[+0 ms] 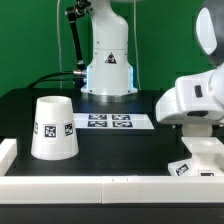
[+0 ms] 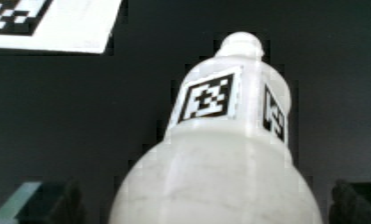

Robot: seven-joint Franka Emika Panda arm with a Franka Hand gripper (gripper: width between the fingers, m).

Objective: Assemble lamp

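Observation:
The white bulb lies on the black table, its narrow end with square tags pointing away from the wrist camera. My gripper is open. Its dark fingers stand on either side of the bulb's round head, with a small gap on each side. In the exterior view the hand hangs low at the right over a white tagged piece; I cannot tell which piece. The tapered shade stands wide end down at the left. A white tagged corner lies beyond the bulb; it is the marker board's.
The marker board lies flat mid-table. The robot's glossy white pedestal stands behind it. A raised white rim runs along the front edge and round the left corner.

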